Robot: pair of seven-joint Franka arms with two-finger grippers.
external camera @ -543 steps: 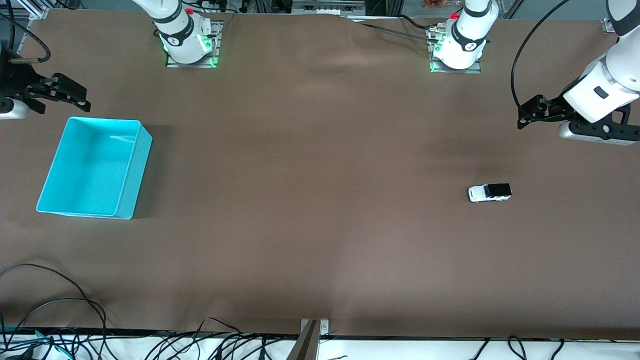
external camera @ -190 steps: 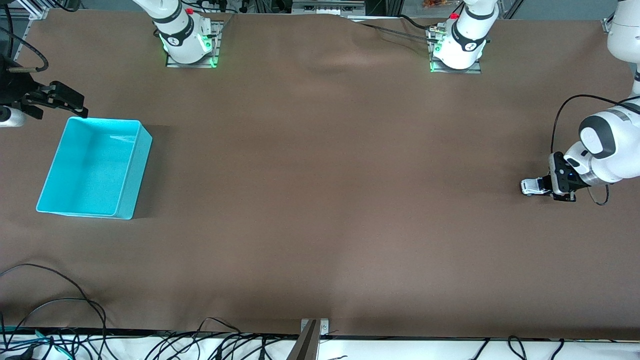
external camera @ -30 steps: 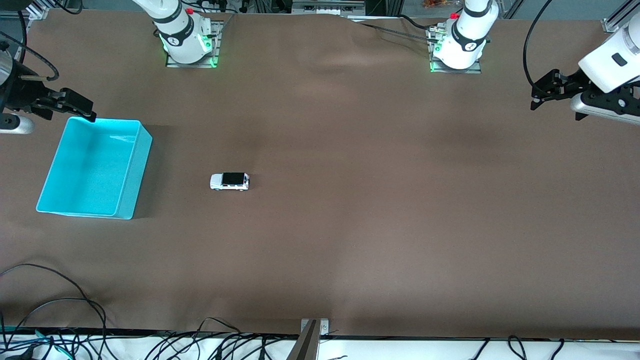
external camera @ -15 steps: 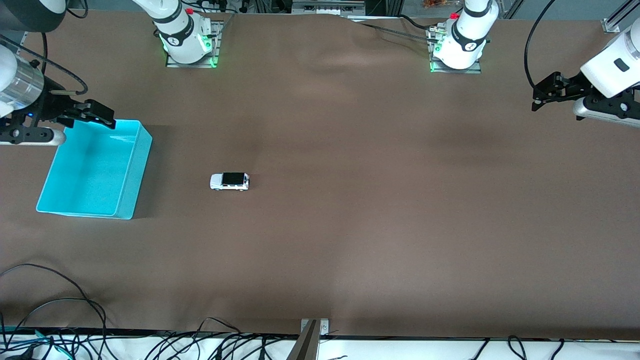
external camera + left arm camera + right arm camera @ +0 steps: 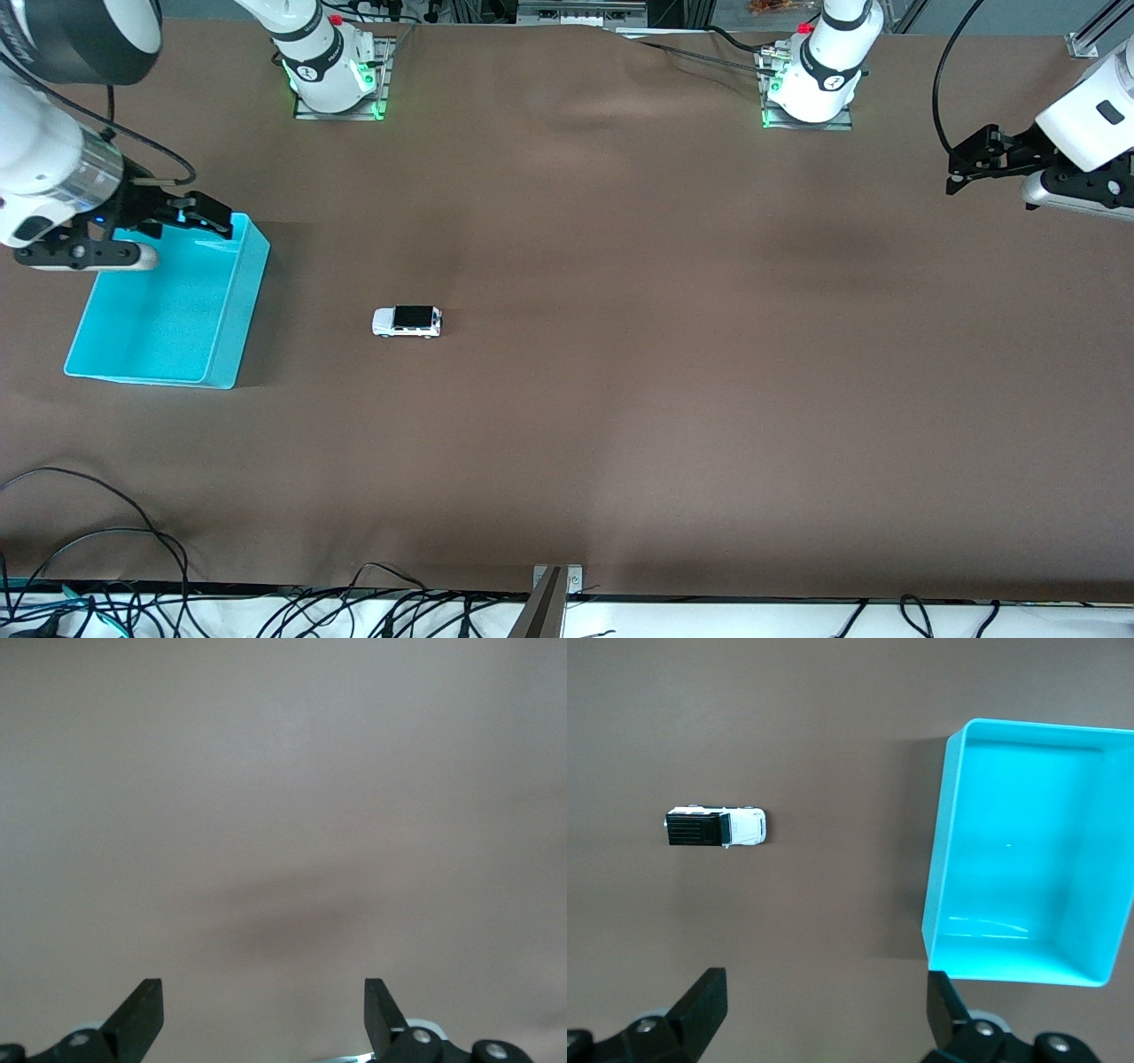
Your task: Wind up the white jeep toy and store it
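The white jeep toy (image 5: 407,322) with its black roof rests on the brown table, beside the cyan bin (image 5: 239,310) and apart from it, on the side toward the table's middle. My right gripper (image 5: 208,215) hangs open and empty over the bin's corner nearest the robots' bases. In the right wrist view the white jeep toy (image 5: 716,826) and the empty cyan bin (image 5: 935,895) both lie ahead of the right gripper (image 5: 824,1001). My left gripper (image 5: 955,173) waits open over the table's end by the left arm. The left gripper (image 5: 263,1010) has only bare table below it.
Both arm bases (image 5: 332,75) (image 5: 811,84) stand along the table's edge farthest from the front camera. Loose black cables (image 5: 106,567) trail along the edge nearest to it. A metal bracket (image 5: 554,589) sits at the middle of that edge.
My right gripper has moved from beside the table's end in over the bin's corner, staying open. The jeep has moved across the table toward the bin, and the bin has not moved. The left arm has barely shifted.
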